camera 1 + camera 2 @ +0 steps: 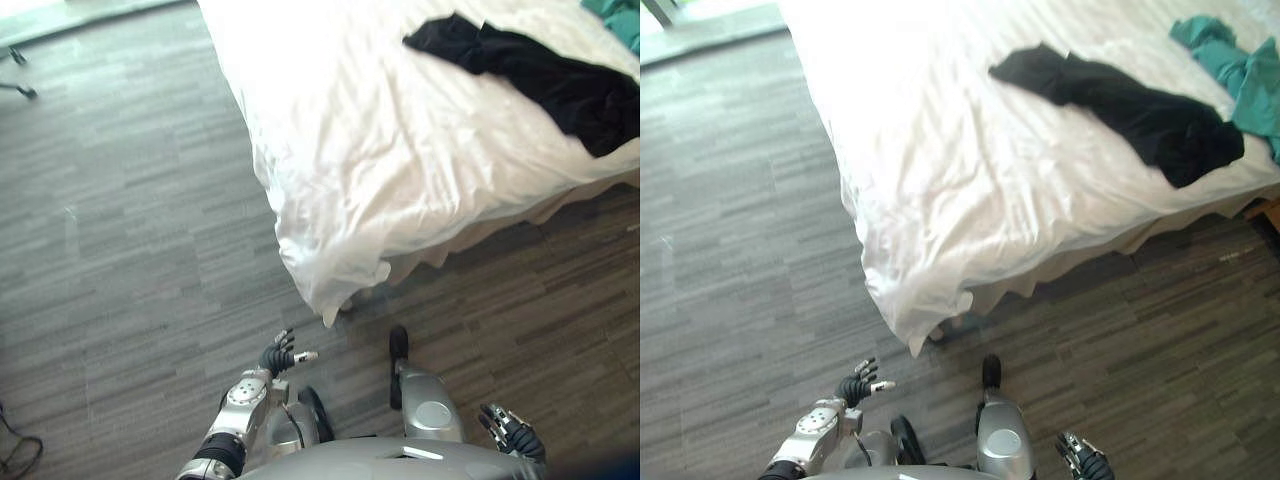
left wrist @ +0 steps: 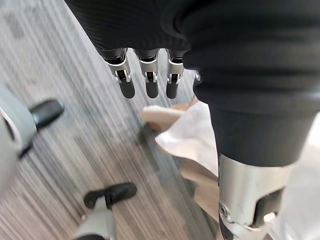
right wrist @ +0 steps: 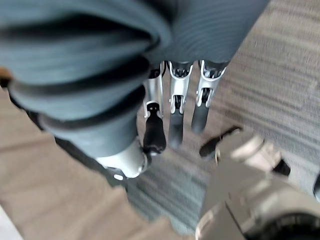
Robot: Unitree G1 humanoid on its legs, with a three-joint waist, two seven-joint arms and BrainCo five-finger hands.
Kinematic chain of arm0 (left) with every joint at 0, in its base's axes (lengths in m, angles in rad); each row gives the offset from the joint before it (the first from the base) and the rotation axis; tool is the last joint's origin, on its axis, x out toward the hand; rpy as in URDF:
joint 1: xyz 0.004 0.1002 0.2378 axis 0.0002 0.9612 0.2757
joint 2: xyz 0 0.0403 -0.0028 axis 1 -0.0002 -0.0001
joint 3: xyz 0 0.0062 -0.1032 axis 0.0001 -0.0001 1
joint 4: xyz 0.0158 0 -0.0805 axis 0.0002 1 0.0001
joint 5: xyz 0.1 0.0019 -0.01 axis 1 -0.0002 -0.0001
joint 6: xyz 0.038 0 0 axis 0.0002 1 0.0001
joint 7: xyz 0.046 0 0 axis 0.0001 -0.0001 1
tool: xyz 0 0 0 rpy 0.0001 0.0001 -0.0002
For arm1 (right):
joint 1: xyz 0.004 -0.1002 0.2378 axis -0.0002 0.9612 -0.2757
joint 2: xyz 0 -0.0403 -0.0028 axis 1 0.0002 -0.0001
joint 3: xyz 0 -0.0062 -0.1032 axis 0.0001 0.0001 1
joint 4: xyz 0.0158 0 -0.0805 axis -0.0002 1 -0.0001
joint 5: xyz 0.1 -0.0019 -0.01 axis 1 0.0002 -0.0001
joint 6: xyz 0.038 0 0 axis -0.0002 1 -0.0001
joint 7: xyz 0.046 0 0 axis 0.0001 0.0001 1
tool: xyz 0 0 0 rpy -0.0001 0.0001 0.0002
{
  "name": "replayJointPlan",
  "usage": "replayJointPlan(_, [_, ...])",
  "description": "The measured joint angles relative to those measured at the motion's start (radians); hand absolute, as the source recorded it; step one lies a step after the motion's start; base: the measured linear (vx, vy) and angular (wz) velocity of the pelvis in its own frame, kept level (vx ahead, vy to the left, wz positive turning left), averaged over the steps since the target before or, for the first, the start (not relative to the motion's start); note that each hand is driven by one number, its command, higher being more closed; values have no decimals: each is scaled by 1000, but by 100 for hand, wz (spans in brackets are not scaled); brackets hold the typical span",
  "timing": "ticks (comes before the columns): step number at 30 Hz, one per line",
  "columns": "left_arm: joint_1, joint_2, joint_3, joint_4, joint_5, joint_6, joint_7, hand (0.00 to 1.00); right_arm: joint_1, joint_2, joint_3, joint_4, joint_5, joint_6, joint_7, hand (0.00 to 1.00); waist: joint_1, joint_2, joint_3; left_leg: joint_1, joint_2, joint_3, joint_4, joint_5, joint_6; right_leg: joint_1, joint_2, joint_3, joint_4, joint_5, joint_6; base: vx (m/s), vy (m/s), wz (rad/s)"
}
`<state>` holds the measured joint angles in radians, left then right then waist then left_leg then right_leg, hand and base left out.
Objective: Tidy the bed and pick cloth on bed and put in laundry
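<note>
- Progress looks to be at the very start: the black cloth (image 1: 1130, 105) lies crumpled on the bed (image 1: 890, 290), up on the far part of the white sheet (image 1: 940, 180) and well apart from both hands.
- A teal cloth (image 1: 1240, 75) lies bunched just beside the black one, toward the robot's right. Whether the two touch cannot be told.
- The left hand (image 1: 280, 355) hangs low over the grey plank floor (image 1: 120, 250), near the bed's nearest corner. Its fingers are straight and loosely spread, and it holds nothing.
- The right hand (image 1: 512, 430) hangs low on the robot's right side, also over the floor. Its wrist view shows its fingers stretched out and empty.
- The sheet is creased across its width, and its corner droops in a rumpled fold toward the floor. Judging by that, the tidying is not yet done.
- What is left is nearly everything: closing in on the bed, gathering each cloth, carrying them to the laundry and smoothing the sheet.
- The reach looks long, since the cloths sit far from the near corner, so the robot probably has to come much closer first.
</note>
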<state>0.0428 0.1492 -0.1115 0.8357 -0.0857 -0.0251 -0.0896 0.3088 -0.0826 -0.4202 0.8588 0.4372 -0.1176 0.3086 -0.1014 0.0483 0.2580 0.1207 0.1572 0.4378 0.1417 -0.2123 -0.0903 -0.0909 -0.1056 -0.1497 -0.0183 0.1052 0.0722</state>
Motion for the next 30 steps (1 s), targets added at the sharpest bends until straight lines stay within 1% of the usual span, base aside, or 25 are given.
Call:
replayJointPlan(3, [17,2,19,13,0,1,1,0,-3,-3,1,23,-74,-9,-5,0,3,14,-22,23,-3,15,19,-1,-1,31,0,23,-20,3,5,28,8,-14])
replayJointPlan(5, [39,10,56,13,-1,9,3,0,-23,-9,5,49,-79,-9,-11,0,16,-1,-27,3,-5,-2,129,-2,0,41,-7,70,-23,4,6,-7,-8,-63])
replayJointPlan(7, [83,10,99,15,-1,15,1,0,-40,-37,24,66,-79,-21,-17,0,38,-15,-26,-20,-12,-119,258,-15,9,49,-5,157,-22,8,6,-34,2,-117])
replayJointPlan(8, [105,0,112,16,-1,8,-2,0,-44,-56,38,76,-79,-34,-17,0,52,3,-37,-17,-24,-213,276,-46,25,49,12,208,-37,10,17,-29,76,-122])
replayJointPlan(9, [116,-10,121,23,-1,-1,-12,0,-48,-76,44,77,-79,-40,-17,0,53,19,-47,-8,-27,-270,271,-68,26,43,26,241,-49,22,25,-23,130,-113])
replayJointPlan(11, [125,-17,122,54,-2,-25,-26,0,-58,-95,45,77,-74,-53,-17,0,49,27,-56,25,-58,-331,206,-100,29,20,45,294,-58,46,40,-54,139,-85])
replayJointPlan(12, [121,-18,122,55,-2,-37,-38,0,-64,-89,48,81,-68,-58,-17,0,39,17,-66,40,-72,-336,150,-122,34,-2,48,320,-73,73,48,-91,107,-67])
replayJointPlan(13, [117,-19,121,55,-1,-44,-43,0,-66,-86,47,83,-67,-62,-17,0,35,20,-76,41,-73,-332,122,-139,37,-18,51,329,-77,86,51,-121,106,-55])
replayJointPlan(14, [93,-18,121,63,-1,-53,-53,0,-71,-73,47,87,-63,-66,-15,0,32,3,-70,56,-80,-309,82,-164,51,-40,49,342,-77,110,55,-142,105,-67])
replayJointPlan(15, [76,-16,121,80,0,-54,-60,0,-66,-51,50,88,-41,-66,3,0,36,-27,-61,73,-97,-271,83,-162,54,-42,42,372,-74,124,52,-146,96,-71])
replayJointPlan(16, [77,-17,121,89,1,-54,-63,0,-59,-41,50,87,-22,-66,12,0,34,-34,-63,79,-102,-256,87,-165,55,-45,42,380,-66,123,51,-122,68,-74])
replayJointPlan(17, [82,-22,119,93,13,-55,-70,0,-36,-21,57,72,4,-67,31,0,29,-39,-67,91,-104,-222,87,-168,59,-62,44,368,-32,97,20,-67,70,-70])
replayJointPlan(18, [83,-30,119,92,21,-59,-78,0,-28,-2,60,58,9,-71,48,0,24,-41,-69,97,-96,-186,80,-164,67,-86,42,296,3,40,-45,-32,70,-77])
replayJointPlan(19, [84,-32,120,92,23,-61,-82,0,-27,7,65,59,9,-72,52,0,22,-28,-71,103,-86,-161,70,-159,74,-102,44,255,32,4,-61,8,58,-97])
replayJointPlan(20, [92,-41,122,91,25,-63,-87,0,-31,17,87,60,8,-72,54,0,20,-17,-71,109,-60,-114,67,-159,74,-162,58,167,195,-8,-61,29,24,-77])
replayJointPlan(21, [98,-44,123,91,27,-63,-89,0,-31,21,94,58,8,-72,55,0,11,-13,-73,110,-49,-100,67,-159,74,-180,63,121,292,-27,-74,78,2,-90])
replayJointPlan(22, [103,-41,131,86,27,-57,-97,0,-31,27,98,51,11,-72,54,0,9,-8,-73,129,-39,-63,66,-157,71,-188,64,34,451,-109,-95,121,-16,-108])
replayJointPlan(23, [109,-35,146,73,27,-49,-101,0,-27,25,111,34,11,-72,52,0,14,-28,-74,151,-63,-19,73,-156,70,-193,51,-49,507,-144,-126,97,14,-131])
replayJointPlan(24, [107,-35,156,74,29,-42,-100,0,-32,21,123,24,11,-73,49,0,22,-38,-73,156,-75,-3,88,-152,78,-197,45,-82,516,-136,-141,-9,11,-175])
replayJointPlan(25, [94,-27,160,82,37,-27,-100,0,-43,24,150,7,11,-86,47,0,39,-64,-71,98,-99,-23,154,-160,121,-168,42,-60,388,-66,-151,-118,-3,-141])
replayJointPlan(26, [90,-23,160,86,38,-24,-98,0,-68,25,149,15,10,-84,46,0,42,-61,-74,76,-103,-42,90,-157,133,-135,75,-22,289,-30,-118,-263,-66,-141])
replayJointPlan(27, [89,-32,163,75,36,-25,-93,0,-84,17,134,10,7,-72,46,0,38,-22,-64,74,-72,-13,2,-53,90,-145,62,-91,425,-129,-134,-237,-107,-113])
replayJointPlan(28, [83,-36,164,97,29,-4,-71,0,-93,19,108,38,6,-56,44,0,31,-24,-60,103,-85,46,-7,-50,94,-130,-21,-161,659,-288,-123,-180,-111,-99])
replayJointPlan(29, [86,-30,164,101,18,3,-61,0,-95,19,102,48,-1,-50,44,0,30,-12,-60,113,-85,60,-18,-50,93,-101,-49,-186,693,-325,-121,-18,-99,-88])
replayJointPlan(30, [92,-35,167,102,16,10,-54,0,-94,19,99,66,-16,-46,45,0,30,-23,-69,122,-81,90,-21,-47,88,-58,-85,-209,695,-347,-108,25,-68,-75])
